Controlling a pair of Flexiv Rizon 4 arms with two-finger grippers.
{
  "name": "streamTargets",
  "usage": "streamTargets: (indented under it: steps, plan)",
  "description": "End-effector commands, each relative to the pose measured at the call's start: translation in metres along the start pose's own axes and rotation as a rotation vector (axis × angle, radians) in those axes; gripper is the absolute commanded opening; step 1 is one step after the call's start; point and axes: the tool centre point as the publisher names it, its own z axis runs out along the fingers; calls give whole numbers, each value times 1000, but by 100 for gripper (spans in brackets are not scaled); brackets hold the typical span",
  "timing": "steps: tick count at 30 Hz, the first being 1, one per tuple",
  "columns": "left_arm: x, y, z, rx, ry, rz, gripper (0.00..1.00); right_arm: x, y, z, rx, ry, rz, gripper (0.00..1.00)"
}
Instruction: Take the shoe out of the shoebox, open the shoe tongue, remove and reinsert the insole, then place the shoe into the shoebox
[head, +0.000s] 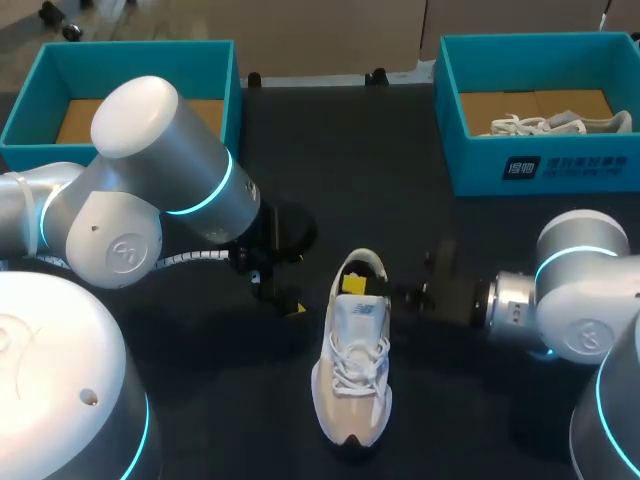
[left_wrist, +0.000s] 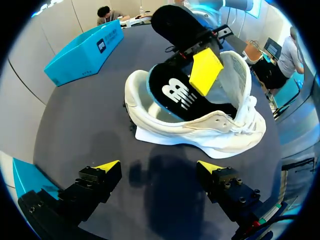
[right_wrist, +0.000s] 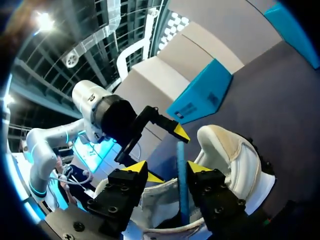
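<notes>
**Shoe out on worktop, right gripper straddling the insole**

Head view: the shoe (head: 355, 365) stands sole-down mid-worktop (head: 230, 400), toe at 6 o'clock, heel at 12. It has a white upper, a beige toe panel and white laces. The tongue (head: 360, 315) carries a small blue NB logo.

The left shoebox (head: 130, 55) sits at 10 o'clock. It is teal card with a brown floor. The right shoebox (head: 480, 165) sits at 2 o'clock with a second shoe (head: 560, 124) inside. The label (head: 565, 167) on its near wall is white print, not legible to me.

Right gripper (right_wrist: 167, 167): comes in at the heel from 3 o'clock with its fingers parted. The insole (left_wrist: 175, 92) stands edge-on between them. It lies against one finger, with a visible gap to the other, so I see no clamp.

Left gripper (left_wrist: 159, 166): spread wide with nothing between the fingers. It sits at 9 o'clock of the heel, just beside the shoe and clear of it.

Left wrist view only: the insole face is black with a large white logo and a blue foam rim. It is tipped up out of the heel cup, with one yellow right fingertip lying over it.

Right wrist view only: the insole's blue edge shows as a thin strip. A small sticker (right_wrist: 187, 109) shows on the left shoebox's side wall.
</notes>
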Motion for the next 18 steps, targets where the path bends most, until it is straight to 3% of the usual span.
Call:
streamTargets:
  steps: [1,12,18]
  plan:
    - [1,0,-3,7,-1,16,100,8,10,-3,23,-21,-10,51]
    - [0,-1,-12,-9,-24,26,100,14,22,-20,76,-29,-33,48]
    - [-4,-2,-19,-13,-33,22,100,14,33,-36,147,36,-3,47]
